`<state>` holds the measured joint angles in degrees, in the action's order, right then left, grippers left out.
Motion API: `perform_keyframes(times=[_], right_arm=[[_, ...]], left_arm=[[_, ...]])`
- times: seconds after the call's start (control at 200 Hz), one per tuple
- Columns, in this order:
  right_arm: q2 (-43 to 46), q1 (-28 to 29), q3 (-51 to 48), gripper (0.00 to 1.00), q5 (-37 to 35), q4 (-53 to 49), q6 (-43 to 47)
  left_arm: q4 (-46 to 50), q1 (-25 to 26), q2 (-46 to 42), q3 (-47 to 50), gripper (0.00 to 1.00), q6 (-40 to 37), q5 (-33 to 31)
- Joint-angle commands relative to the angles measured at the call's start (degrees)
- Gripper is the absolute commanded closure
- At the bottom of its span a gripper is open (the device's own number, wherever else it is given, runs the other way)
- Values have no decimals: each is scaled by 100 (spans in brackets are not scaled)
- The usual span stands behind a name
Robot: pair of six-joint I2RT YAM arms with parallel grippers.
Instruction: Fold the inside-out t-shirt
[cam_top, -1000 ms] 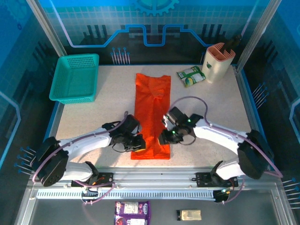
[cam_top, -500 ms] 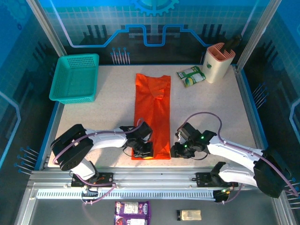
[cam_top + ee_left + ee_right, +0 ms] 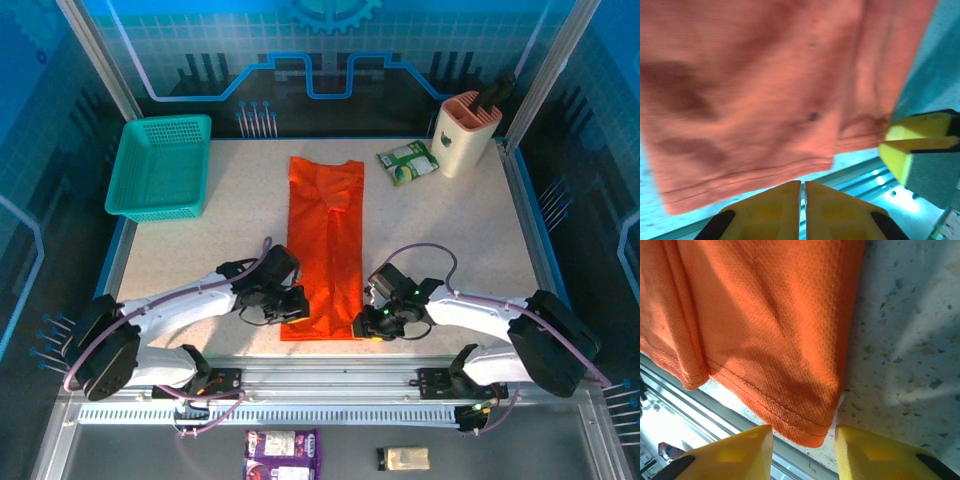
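The orange t-shirt (image 3: 325, 240) lies flat, right of the teal basket (image 3: 160, 165). At its end farthest from the basket, the right gripper (image 3: 802, 435) has its jaws apart around a corner. The left gripper (image 3: 802, 192) has its jaws together, empty. Both should pinch the hem evenly.

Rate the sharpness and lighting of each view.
Left wrist: the t-shirt is smeared and soft, its weave lost; glare on the rail below. Right wrist: crisp, the weave reads clearly, a bright streak crosses the table, lower left blown out. Top external: sharp, evenly lit.
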<state>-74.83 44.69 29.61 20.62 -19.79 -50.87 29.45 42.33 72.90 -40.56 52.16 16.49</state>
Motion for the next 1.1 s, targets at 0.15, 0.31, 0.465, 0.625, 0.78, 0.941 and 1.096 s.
perform_keyframes(times=[0.15,0.31,0.465,0.625,0.78,0.941,1.096], right_arm=[[-136,110,-215,67,216,305,-238],[-125,110,-245,81,173,318,-284],[-153,106,-238,90,187,327,-296],[-178,110,-212,91,203,300,-283],[-135,108,-240,91,197,257,-294],[-73,110,-243,91,186,211,-309],[-61,110,-245,91,183,210,-318]], left_arm=[[925,-471,-731,601,86,-163,-184],[637,-483,-983,1022,74,-114,183],[319,-481,-948,1259,70,-123,423],[65,-485,-733,1390,69,-93,459],[164,-482,-635,1380,70,-154,168],[25,-495,-552,1422,70,-149,48],[-296,-493,-429,1514,72,-119,99]])
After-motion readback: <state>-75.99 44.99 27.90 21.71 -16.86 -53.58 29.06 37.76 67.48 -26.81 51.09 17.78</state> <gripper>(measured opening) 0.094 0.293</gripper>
